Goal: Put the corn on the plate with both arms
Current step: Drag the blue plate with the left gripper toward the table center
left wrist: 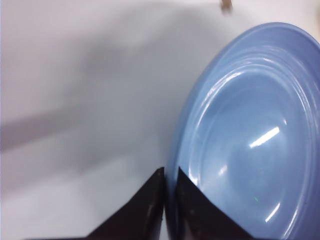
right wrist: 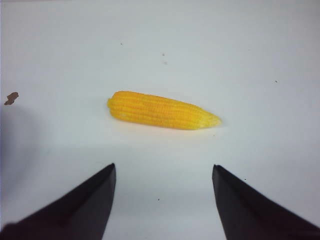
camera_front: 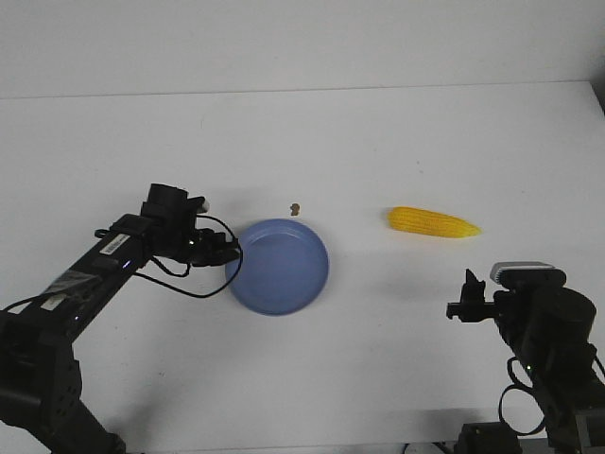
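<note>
Your left gripper point(left wrist: 165, 210) has its jaws pinched together on the near rim of the plate point(left wrist: 260, 140), one finger inside the rim and one outside. Your right gripper point(right wrist: 162, 200) has its jaws spread wide and grasping nothing; the corn point(right wrist: 162, 110) lies crosswise just ahead of the gap between them, flat on the white worktop point(camera_front: 378, 142), pointed end away from the plate. A small brown speck point(camera_front: 295, 208) sits just beyond the plate.

Glossy smooth plate point(left wrist: 260, 150); bumpy, perhaps plastic corn point(right wrist: 162, 110).
</note>
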Robot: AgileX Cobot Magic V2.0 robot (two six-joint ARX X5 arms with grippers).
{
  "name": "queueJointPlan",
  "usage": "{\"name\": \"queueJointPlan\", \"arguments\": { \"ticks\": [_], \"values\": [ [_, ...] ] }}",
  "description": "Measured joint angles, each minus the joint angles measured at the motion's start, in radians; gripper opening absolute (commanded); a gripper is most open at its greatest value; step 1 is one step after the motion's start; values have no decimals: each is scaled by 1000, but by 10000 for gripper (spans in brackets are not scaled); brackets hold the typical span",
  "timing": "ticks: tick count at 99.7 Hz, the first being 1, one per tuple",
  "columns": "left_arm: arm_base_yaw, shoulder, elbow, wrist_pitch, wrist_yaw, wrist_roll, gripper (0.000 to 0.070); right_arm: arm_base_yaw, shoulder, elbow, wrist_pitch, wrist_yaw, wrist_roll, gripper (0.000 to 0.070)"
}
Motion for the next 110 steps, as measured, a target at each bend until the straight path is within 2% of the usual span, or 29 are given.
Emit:
{"name": "queueJointPlan", "arguments": {
  "ticks": [21,67,76,90,94,104,110],
  "values": [
    [-85,0,-66,22,-1,11,5,0,0,0,0,0,0,412],
    [-85,-2,-122,73,-24,19,29,0,0,0,0,0,0,412],
    [-85,-3,-122,73,-23,18,133,0,0,0,0,0,0,412],
    [-85,-6,-122,76,-16,18,380,0,0,0,0,0,0,412],
    [-85,-10,-122,80,-12,18,427,0,0,0,0,0,0,412],
    [-87,-22,-122,94,-11,18,502,0,0,0,0,0,0,412],
    [-86,-29,-122,106,-17,18,516,0,0,0,0,0,0,412]
  ]
}}
